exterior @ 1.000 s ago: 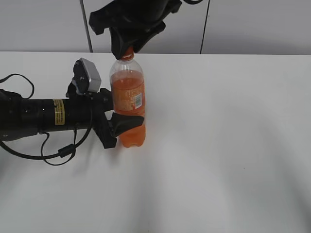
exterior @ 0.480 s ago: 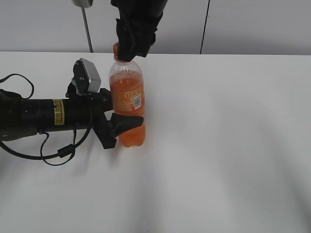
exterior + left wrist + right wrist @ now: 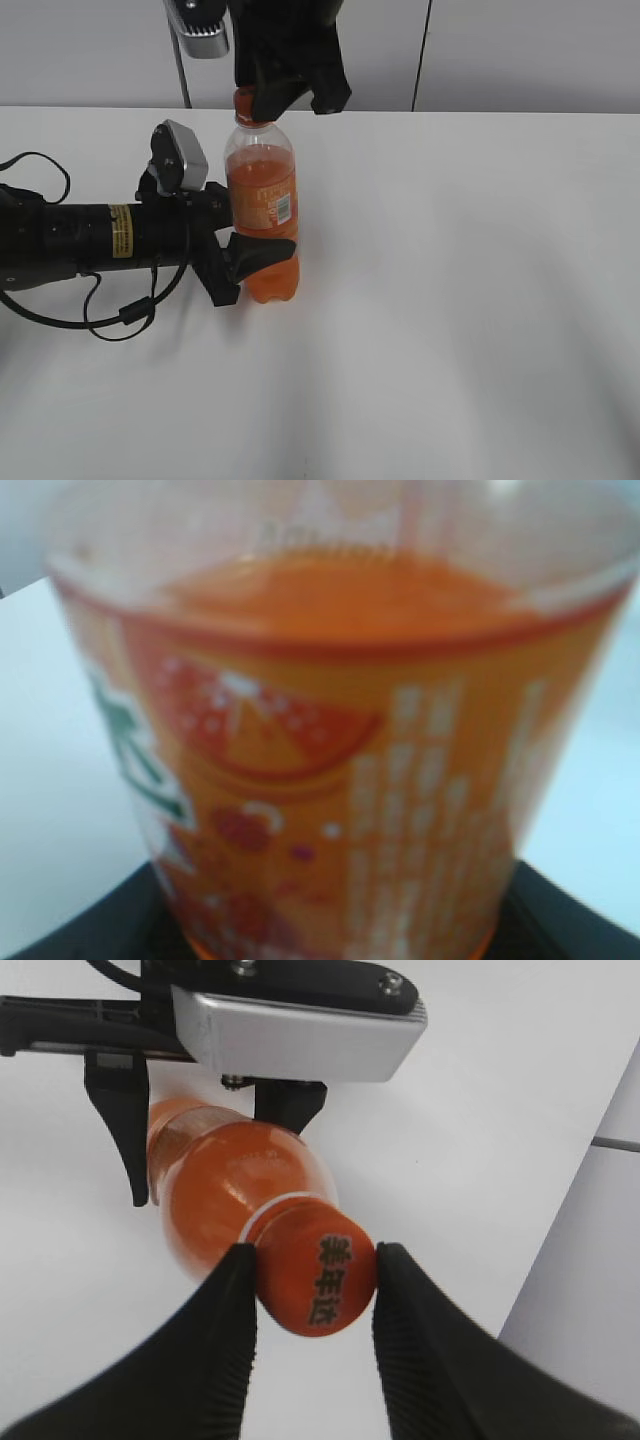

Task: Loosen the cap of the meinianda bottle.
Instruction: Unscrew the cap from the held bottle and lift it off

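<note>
Exterior view
Bottle: the meinianda bottle (image 3: pixel 263 215) stands upright on the white bench (image 3: pixel 470 300), left of the middle.
Contents: orange drink fills it up to the shoulder; the part above is clear and holds no liquid.
Label: orange, with a small white barcode patch facing the camera.
Left claw: the left claw (image 3: pixel 250 262) comes in flat from the left and grips the lower body of the bottle – one dark finger lies across its front, just under the label.
Right claw: the right claw (image 3: pixel 268 100) hangs down from the top edge over the neck; the cap (image 3: pixel 243 100) is mostly covered, only an orange strip shows at its left side.

Left wrist view
Bottle: very near and blurred, it fills the picture; the orange label with a fruit drawing and white text lines can be made out.
Contents: the surface of the drink shows as an orange band near the top.
Left claw: dark parts at both lower corners, touching the sides of the bottle.

Right wrist view
Cap: orange, with dark characters on its top, sitting on the bottle neck.
Right claw: its two black ribbed fingers (image 3: pixel 215 1350) press on the cap from both sides – it pinches the cap.
Bottle: seen from above, with the left claw around the body below.
</note>
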Robot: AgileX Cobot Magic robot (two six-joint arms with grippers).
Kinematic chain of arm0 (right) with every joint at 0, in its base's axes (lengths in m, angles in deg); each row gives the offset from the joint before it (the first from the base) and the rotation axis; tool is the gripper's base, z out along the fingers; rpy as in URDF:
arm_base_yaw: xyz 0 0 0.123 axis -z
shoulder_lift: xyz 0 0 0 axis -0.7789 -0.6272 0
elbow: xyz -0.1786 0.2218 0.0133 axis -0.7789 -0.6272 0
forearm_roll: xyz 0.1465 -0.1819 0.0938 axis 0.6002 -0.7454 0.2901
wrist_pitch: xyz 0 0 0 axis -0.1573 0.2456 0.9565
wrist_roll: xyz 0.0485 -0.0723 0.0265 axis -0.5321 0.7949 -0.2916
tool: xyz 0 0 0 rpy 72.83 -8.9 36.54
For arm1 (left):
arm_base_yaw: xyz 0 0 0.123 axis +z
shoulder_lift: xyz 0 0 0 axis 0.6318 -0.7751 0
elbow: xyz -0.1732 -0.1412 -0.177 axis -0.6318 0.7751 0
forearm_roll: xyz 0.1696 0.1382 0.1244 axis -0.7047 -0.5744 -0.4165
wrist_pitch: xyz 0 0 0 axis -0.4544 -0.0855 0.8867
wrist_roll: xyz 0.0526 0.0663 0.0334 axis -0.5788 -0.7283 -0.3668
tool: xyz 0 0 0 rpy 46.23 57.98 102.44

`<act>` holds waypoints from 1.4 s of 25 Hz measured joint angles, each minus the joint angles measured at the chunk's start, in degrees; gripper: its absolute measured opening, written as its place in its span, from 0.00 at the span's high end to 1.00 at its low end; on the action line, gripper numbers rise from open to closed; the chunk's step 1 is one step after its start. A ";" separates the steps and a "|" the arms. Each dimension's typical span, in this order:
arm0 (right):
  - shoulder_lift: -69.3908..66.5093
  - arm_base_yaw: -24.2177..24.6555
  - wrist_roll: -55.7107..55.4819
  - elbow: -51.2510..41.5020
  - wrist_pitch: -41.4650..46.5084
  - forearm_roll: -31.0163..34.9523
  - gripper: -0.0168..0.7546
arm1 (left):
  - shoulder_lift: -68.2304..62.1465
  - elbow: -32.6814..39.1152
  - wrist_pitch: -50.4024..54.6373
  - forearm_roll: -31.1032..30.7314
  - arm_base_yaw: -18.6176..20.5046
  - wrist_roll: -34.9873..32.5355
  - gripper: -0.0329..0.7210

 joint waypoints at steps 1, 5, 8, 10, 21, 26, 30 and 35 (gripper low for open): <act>0.00 0.00 1.16 0.04 0.00 0.12 0.63 | 0.00 0.00 0.00 0.00 0.00 0.00 0.41; 0.00 0.00 5.72 0.04 -0.18 0.29 0.63 | 0.00 0.00 0.00 0.04 0.00 0.05 0.41; 0.04 0.00 8.03 0.04 -0.19 0.29 0.63 | 0.00 0.00 0.00 0.04 0.00 0.05 0.41; 0.04 0.00 9.57 0.04 -0.24 0.33 0.63 | 0.00 0.00 0.00 0.04 0.00 0.05 0.41; 0.11 0.00 22.66 0.15 -0.25 0.67 0.65 | 0.00 0.00 0.00 0.04 0.00 0.16 0.41; 0.11 0.00 29.20 0.15 -0.25 1.36 0.65 | 0.00 0.00 0.00 -0.07 0.00 0.19 0.41; 0.11 0.00 30.05 0.15 -0.31 1.38 0.65 | 0.00 0.00 0.00 -0.07 0.00 0.19 0.41; 0.11 0.00 32.98 0.15 -0.31 1.43 0.65 | 0.00 0.00 -0.05 -0.07 0.00 0.19 0.41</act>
